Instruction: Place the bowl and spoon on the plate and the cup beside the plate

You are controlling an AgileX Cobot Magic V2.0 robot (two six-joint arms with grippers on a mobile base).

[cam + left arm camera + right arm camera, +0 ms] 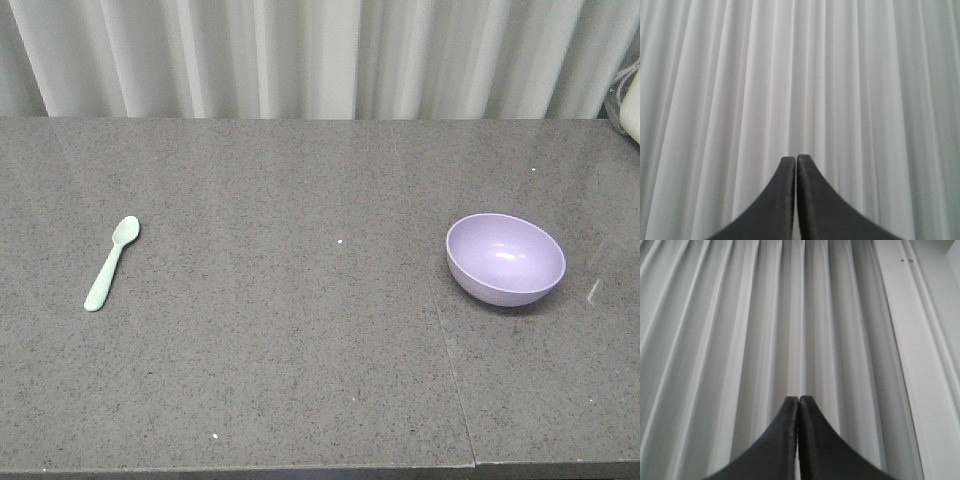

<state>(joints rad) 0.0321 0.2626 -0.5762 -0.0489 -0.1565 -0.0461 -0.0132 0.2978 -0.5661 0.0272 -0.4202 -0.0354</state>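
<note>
A lavender bowl stands on the right half of the grey stone table. A pale mint-green spoon lies on the left side, scoop end pointing away. The plate and the cup are out of view. Neither gripper shows in the front view. In the left wrist view my left gripper is shut with nothing between its black fingers, facing a white curtain. In the right wrist view my right gripper is likewise shut and empty, also facing the curtain.
A pleated white curtain hangs behind the table's far edge. A pale rounded object shows at the far right edge. A seam runs front to back through the tabletop left of the bowl. A white panel stands right of the curtain.
</note>
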